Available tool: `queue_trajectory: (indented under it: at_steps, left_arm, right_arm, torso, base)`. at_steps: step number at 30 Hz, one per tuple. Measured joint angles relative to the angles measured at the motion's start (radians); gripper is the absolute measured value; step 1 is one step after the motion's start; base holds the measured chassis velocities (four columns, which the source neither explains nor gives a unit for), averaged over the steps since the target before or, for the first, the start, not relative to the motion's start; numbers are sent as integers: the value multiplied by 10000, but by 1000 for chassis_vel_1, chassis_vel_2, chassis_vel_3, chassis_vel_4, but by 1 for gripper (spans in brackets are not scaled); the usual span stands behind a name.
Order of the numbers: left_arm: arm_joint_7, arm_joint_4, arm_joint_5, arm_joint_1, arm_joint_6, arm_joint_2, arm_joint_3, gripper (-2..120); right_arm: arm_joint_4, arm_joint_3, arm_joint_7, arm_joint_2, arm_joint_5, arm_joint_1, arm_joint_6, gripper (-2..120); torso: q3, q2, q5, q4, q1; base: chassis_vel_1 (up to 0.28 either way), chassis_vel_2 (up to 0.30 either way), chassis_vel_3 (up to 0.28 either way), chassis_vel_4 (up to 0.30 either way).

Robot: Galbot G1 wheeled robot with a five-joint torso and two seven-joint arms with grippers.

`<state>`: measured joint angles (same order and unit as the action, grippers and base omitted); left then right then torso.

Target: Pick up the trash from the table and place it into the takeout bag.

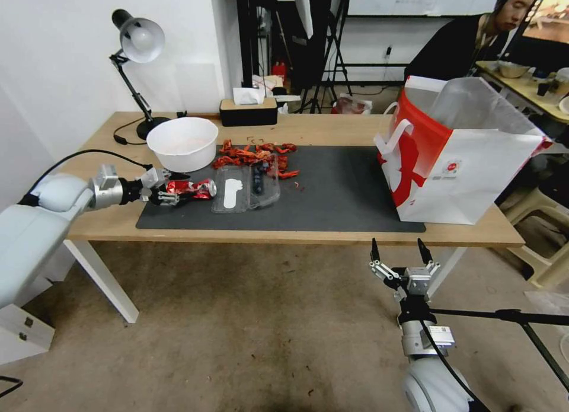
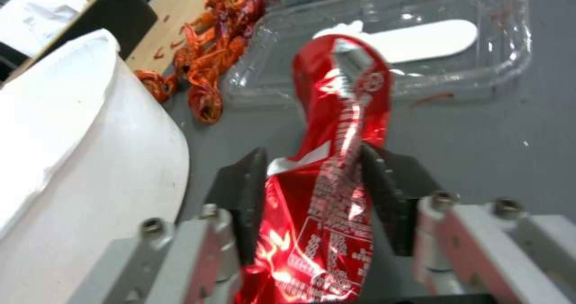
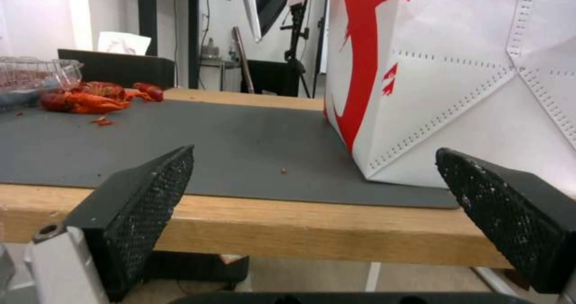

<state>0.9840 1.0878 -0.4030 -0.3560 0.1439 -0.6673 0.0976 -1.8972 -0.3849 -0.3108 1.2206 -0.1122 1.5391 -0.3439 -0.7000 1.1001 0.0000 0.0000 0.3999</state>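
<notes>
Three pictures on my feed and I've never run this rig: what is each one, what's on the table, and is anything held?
The wide picture comes from the robot's head camera, looking down at the table. The other two come from cameras on its wrists. The left gripper is closing on a crushed red can, close up in the left wrist view, just over the dark mat. The right gripper waits open below the table's front edge, near the takeout bag. Also on the table: a white bowl, red food scraps, a clear plastic tray, a lamp and a tissue box.
</notes>
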Motion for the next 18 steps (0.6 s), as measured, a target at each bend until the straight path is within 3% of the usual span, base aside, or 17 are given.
queue_trajectory:
  at_steps: [6,18]
  left_arm:
    - [472,-123,180,196,42,-4,113,29]
    - [640,-92,223,196,194,-37,108,5]
  right_arm:
    - [35,-10,-4,10,4,-3,-10,100]
    - [72,-11,-9,33,11,-46,-11,100]
  torso:
    - [1,0,2,1,0]
    - [1,0,-1,2,0]
  base:
    - [0,0,0,0]
    - [0,0,0,0]
